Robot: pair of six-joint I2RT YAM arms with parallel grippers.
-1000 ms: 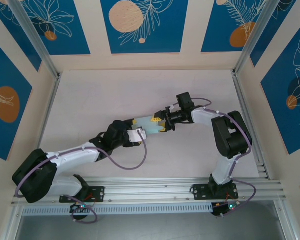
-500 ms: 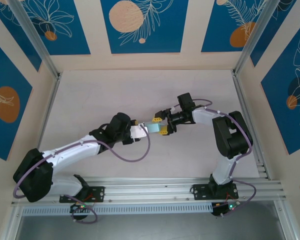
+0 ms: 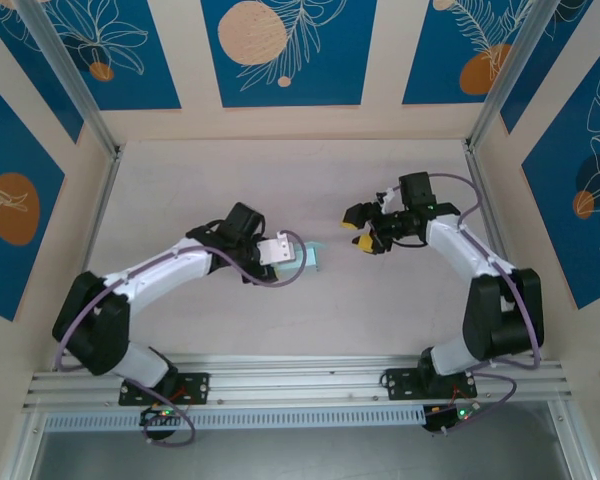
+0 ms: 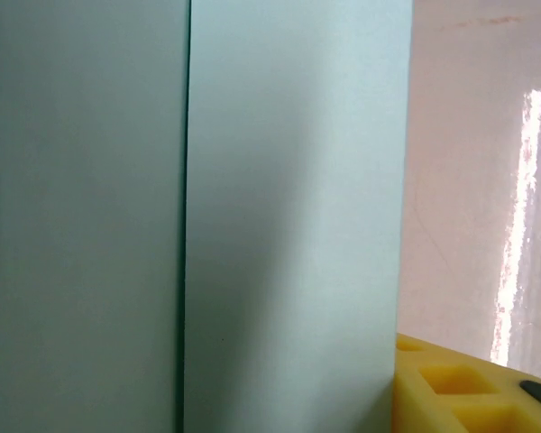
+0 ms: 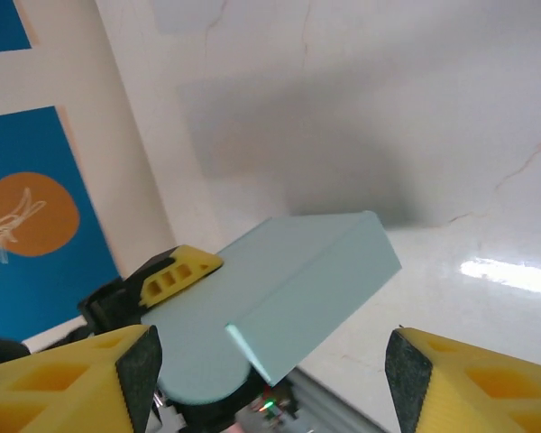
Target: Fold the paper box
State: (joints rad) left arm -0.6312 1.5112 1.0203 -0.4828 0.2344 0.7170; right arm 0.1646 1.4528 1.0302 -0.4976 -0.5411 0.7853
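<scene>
While clamped by left gripper (image 3: pixel 297 252) at left end of paper box (image 3: pixel 313 257), faced from right of box, apart, by right gripper (image 3: pixel 361 229), spread wide, empty.

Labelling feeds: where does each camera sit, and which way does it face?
Top external: above, behind the arms, looking down; shows both, left hand holding pale light-blue card box, right hand open.
Left wrist: close against the box; one yellow fingertip.
Right wrist: facing the box; own yellow fingers.
All share the box.

Paper box (image 4: pixel 252 216) and left fingers (image 4: pixel 460 388) partly beyond the left wrist view's edges
</scene>
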